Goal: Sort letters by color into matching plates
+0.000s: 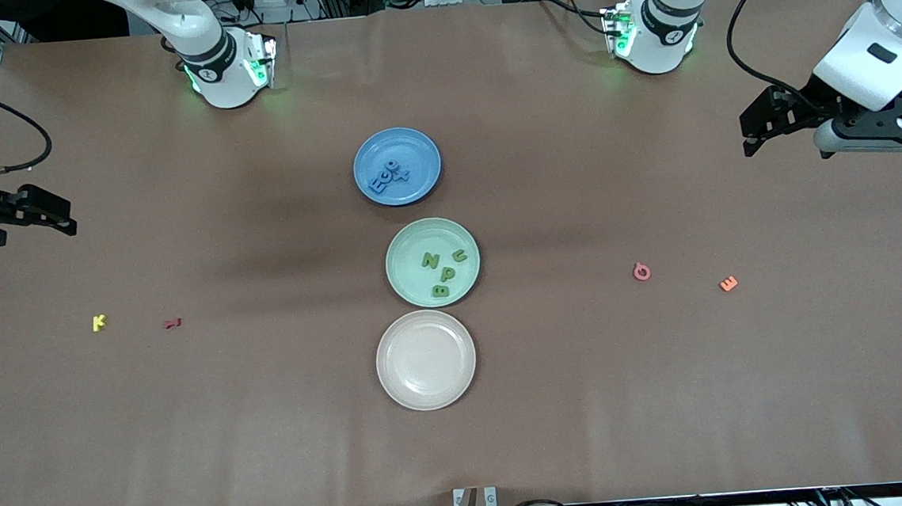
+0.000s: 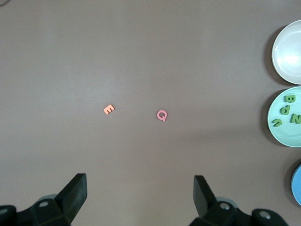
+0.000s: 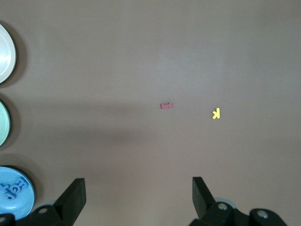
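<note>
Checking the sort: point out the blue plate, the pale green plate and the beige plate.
blue plate [image 1: 417, 147], front view, inner surface.
pale green plate [image 1: 409, 280], front view, inner surface.
beige plate [image 1: 425, 359], front view, centre.

Blue letters [image 1: 389, 177] in blue plate [image 1: 420, 148] — green letters [image 1: 443, 271] in green plate [image 1: 409, 276].

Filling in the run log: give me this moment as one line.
blue letters: in blue plate | green letters: in green plate | left gripper: open, empty | right gripper: open, empty
</note>
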Robot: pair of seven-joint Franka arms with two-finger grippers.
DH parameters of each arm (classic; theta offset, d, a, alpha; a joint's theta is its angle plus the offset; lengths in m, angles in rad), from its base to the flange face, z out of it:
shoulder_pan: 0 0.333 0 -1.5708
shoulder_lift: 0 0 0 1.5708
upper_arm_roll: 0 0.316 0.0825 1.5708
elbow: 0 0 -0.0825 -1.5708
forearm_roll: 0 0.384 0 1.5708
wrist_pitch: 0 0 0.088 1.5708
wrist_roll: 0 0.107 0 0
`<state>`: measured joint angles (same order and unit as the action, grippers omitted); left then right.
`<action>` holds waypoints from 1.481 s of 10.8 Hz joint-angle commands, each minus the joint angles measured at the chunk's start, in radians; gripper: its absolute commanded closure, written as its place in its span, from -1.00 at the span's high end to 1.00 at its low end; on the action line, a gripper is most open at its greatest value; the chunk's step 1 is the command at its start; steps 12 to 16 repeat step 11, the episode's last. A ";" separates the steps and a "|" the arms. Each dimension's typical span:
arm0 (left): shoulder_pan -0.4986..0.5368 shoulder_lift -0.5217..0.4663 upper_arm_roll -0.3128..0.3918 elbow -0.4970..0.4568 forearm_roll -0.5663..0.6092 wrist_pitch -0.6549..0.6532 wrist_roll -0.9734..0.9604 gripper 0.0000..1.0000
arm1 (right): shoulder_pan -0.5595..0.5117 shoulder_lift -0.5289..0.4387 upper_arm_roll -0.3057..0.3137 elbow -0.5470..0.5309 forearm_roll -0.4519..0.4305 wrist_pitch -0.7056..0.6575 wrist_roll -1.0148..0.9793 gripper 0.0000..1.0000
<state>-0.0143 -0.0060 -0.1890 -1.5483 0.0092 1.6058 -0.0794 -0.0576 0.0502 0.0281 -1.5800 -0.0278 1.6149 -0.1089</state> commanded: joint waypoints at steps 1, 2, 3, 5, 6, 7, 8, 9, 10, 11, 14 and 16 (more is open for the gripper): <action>-0.003 -0.011 -0.004 0.001 -0.029 -0.003 0.017 1.00 | 0.004 -0.013 -0.010 -0.020 0.000 0.000 -0.012 1.00; -0.004 -0.011 -0.004 0.001 -0.029 -0.003 0.018 1.00 | 0.002 -0.015 -0.010 -0.021 0.000 -0.001 -0.014 1.00; -0.003 -0.011 -0.024 0.001 -0.029 -0.003 0.013 1.00 | 0.002 -0.016 -0.010 -0.023 0.000 -0.003 -0.014 1.00; -0.001 -0.011 -0.035 0.001 -0.029 -0.003 0.007 1.00 | 0.002 -0.015 -0.010 -0.023 0.002 -0.009 -0.014 1.00; -0.001 -0.011 -0.036 0.001 -0.029 -0.003 0.007 1.00 | 0.002 -0.015 -0.010 -0.023 0.003 -0.010 -0.014 1.00; -0.001 -0.011 -0.036 0.002 -0.028 -0.003 0.007 1.00 | -0.001 -0.013 -0.008 -0.022 0.005 -0.010 -0.012 1.00; -0.001 -0.011 -0.036 0.001 -0.028 -0.003 0.007 1.00 | -0.002 -0.012 -0.007 -0.022 0.005 -0.009 -0.012 1.00; 0.000 -0.011 -0.036 0.002 -0.028 -0.003 0.007 1.00 | -0.001 -0.012 -0.007 -0.022 0.005 -0.010 -0.012 1.00; 0.000 -0.011 -0.035 0.001 -0.028 -0.003 0.007 1.00 | -0.001 -0.010 -0.007 -0.020 0.006 -0.007 -0.012 1.00; 0.000 -0.011 -0.035 0.001 -0.028 -0.003 0.006 1.00 | -0.001 -0.007 -0.008 -0.020 0.026 -0.003 -0.012 1.00; 0.000 -0.011 -0.035 0.001 -0.028 -0.003 0.006 1.00 | -0.001 -0.007 -0.008 -0.020 0.026 -0.003 -0.012 1.00; 0.000 -0.011 -0.035 0.001 -0.028 -0.003 0.006 1.00 | -0.001 -0.007 -0.008 -0.020 0.026 -0.003 -0.012 1.00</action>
